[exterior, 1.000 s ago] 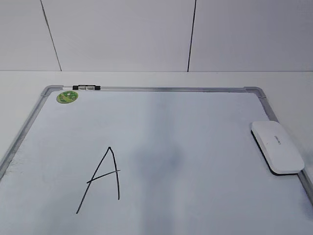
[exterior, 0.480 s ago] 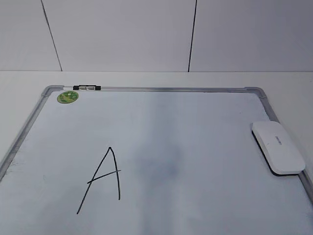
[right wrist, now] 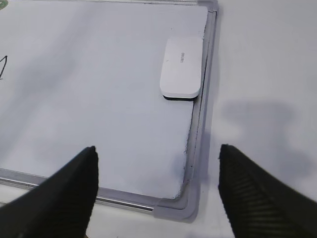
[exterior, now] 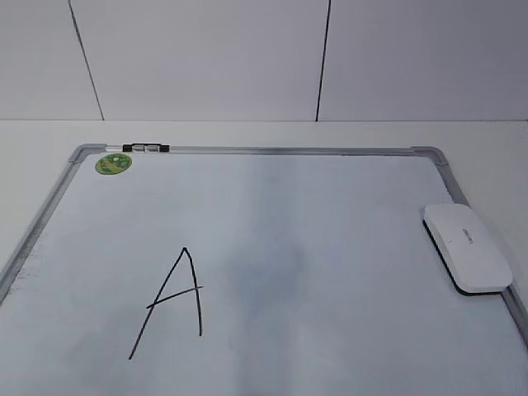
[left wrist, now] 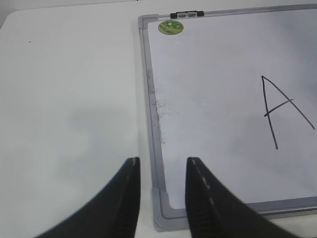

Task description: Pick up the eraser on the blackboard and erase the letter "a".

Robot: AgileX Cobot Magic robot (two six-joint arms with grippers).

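Note:
The blackboard (exterior: 346, 198) is a white dry-erase board with a grey frame, lying flat on the table. The white eraser (exterior: 466, 246) lies on it against the right frame, and also shows in the right wrist view (right wrist: 182, 67). No lowercase letter "a" shows anywhere; only a tall capital "A" (exterior: 169, 301) is drawn at lower left, with a faint grey smudge (exterior: 268, 268) right of it. My left gripper (left wrist: 163, 161) is open and empty over the board's near left corner. My right gripper (right wrist: 158, 148) is wide open and empty over the near right corner, short of the eraser.
A round green sticker (exterior: 113, 164) sits in the board's far left corner, next to a small black-and-silver clip (exterior: 146, 148) on the top frame. White table (left wrist: 69, 99) surrounds the board. A white panelled wall (exterior: 206, 58) stands behind.

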